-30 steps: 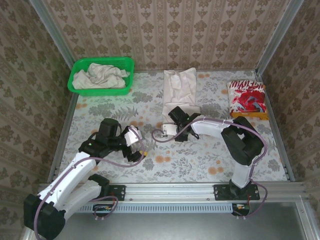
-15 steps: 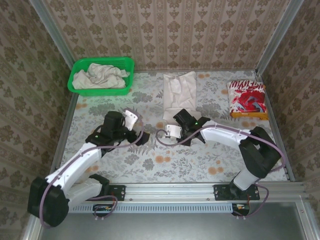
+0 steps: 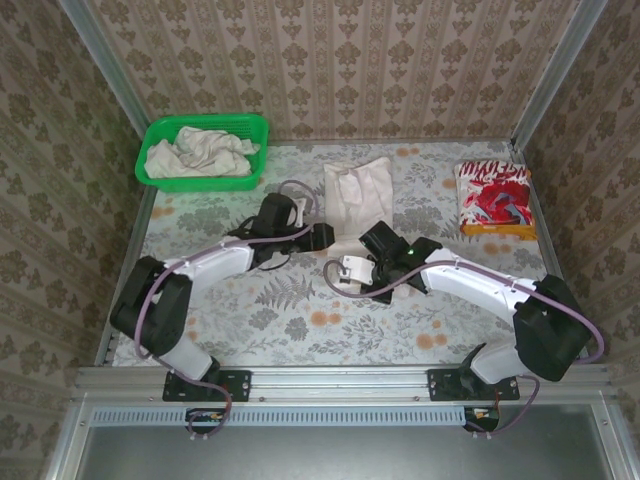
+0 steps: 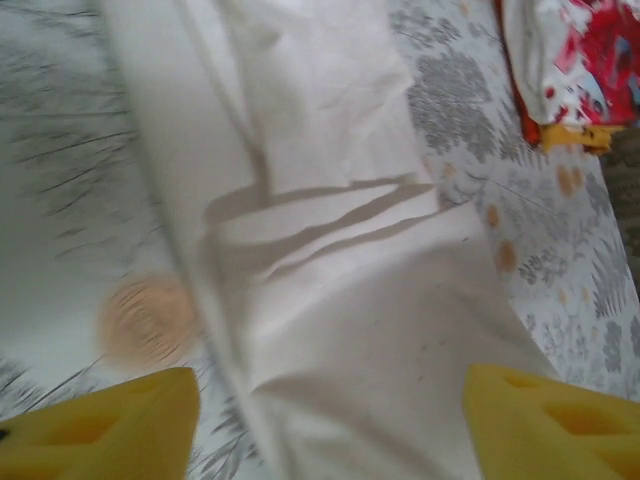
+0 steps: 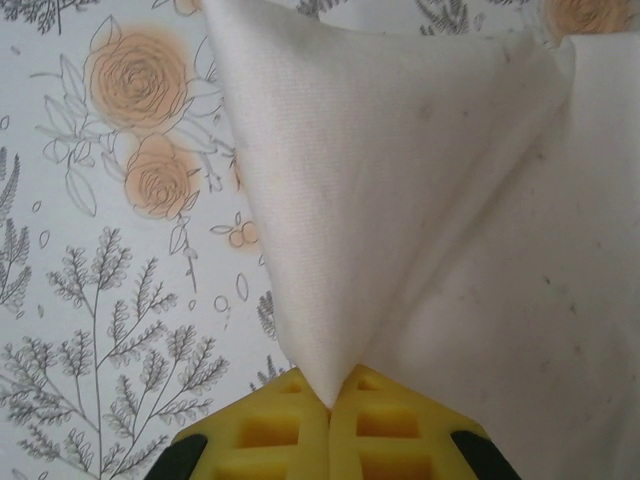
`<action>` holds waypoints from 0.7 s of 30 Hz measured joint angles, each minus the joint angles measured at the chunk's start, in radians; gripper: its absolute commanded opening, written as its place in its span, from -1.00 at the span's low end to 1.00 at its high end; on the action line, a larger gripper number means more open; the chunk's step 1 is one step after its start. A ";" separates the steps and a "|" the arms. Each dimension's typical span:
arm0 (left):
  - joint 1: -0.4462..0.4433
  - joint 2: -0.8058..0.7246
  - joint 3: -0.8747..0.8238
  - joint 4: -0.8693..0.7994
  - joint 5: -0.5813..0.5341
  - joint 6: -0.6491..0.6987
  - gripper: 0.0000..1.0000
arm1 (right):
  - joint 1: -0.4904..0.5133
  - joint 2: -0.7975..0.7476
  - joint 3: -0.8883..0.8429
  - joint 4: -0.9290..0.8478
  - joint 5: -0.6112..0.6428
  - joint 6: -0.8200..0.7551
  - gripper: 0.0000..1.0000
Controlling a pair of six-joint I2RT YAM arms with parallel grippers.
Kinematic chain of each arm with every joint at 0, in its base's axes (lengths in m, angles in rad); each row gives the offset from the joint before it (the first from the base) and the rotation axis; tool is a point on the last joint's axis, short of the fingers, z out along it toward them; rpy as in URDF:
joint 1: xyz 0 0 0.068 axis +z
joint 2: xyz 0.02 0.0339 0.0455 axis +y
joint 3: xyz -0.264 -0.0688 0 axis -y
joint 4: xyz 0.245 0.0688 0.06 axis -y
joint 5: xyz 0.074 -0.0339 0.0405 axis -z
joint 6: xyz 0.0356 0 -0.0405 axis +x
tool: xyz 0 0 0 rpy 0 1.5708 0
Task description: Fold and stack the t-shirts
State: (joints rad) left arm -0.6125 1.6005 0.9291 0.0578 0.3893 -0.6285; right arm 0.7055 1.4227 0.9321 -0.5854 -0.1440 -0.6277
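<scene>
Layout comes to me from the overhead camera: the off-white t-shirt [image 3: 358, 188] lies at the far middle of the flowered desk [image 3: 300, 320], the folded red-and-white t-shirt [image 3: 492, 197] sits well apart at the far right, and a crumpled pale t-shirt [image 3: 195, 152] lies in the green basket [image 3: 252, 128] at the far left. Both arms reach in to the shirt's near edge, the left claw [image 3: 320, 237] at its left corner and the right claw [image 3: 372, 236] just beside it. From above I cannot tell how either claw stands; the wrist cameras settle it. On the right wrist, the right claw [image 5: 330, 400] is pinched tight on a corner of the shirt, the cloth rising from it in a lifted peak. On the left wrist, the left claw [image 4: 330, 430] is spread wide, one yellow finger [image 4: 110, 425] over the bare desk and the other across the fabric, gripping nothing. That view also catches the red-and-white shirt [image 4: 585, 55] to the far right.
</scene>
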 measured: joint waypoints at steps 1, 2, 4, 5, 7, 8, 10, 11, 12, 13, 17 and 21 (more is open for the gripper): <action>-0.008 0.025 0.019 0.010 0.009 -0.010 0.13 | 0.000 -0.006 -0.003 -0.005 0.000 0.000 -1.00; -0.013 0.053 0.037 0.022 0.018 -0.016 0.03 | 0.000 -0.018 -0.006 -0.014 0.000 0.000 -1.00; -0.014 0.103 0.061 0.040 0.034 -0.031 -0.12 | 0.000 -0.044 -0.008 -0.032 -0.001 0.000 -1.00; -0.013 0.133 0.074 0.049 0.042 -0.036 -0.22 | 0.000 -0.059 -0.008 -0.039 -0.002 0.000 -1.00; -0.007 0.186 0.092 0.064 0.061 -0.052 -0.32 | 0.000 -0.080 -0.008 -0.052 -0.003 0.000 -1.00; -0.005 0.211 0.099 0.073 0.071 -0.058 -0.33 | 0.000 -0.089 -0.007 -0.060 -0.003 -0.001 -1.00; 0.000 0.253 0.107 0.086 0.089 -0.070 -0.35 | 0.000 -0.097 -0.007 -0.078 -0.003 -0.002 -1.00; 0.001 0.268 0.108 0.094 0.096 -0.076 -0.37 | 0.000 -0.098 -0.007 -0.086 -0.003 -0.004 -1.00; 0.001 0.280 0.108 0.100 0.104 -0.080 -0.40 | 0.000 -0.099 -0.007 -0.094 -0.003 -0.004 -1.00; 0.001 0.288 0.108 0.104 0.109 -0.085 -0.42 | 0.000 -0.100 -0.007 -0.101 -0.003 -0.004 -1.00; 0.001 0.305 0.107 0.118 0.129 -0.095 -0.55 | 0.000 -0.117 -0.001 -0.117 -0.002 -0.004 -1.00; 0.006 0.320 0.106 0.130 0.141 -0.098 -0.63 | 0.000 -0.129 0.024 -0.131 0.002 -0.009 -1.00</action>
State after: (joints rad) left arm -0.6067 1.9205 1.0351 0.1879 0.5301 -0.7261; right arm 0.7052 1.2934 0.9565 -0.7162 -0.1417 -0.6365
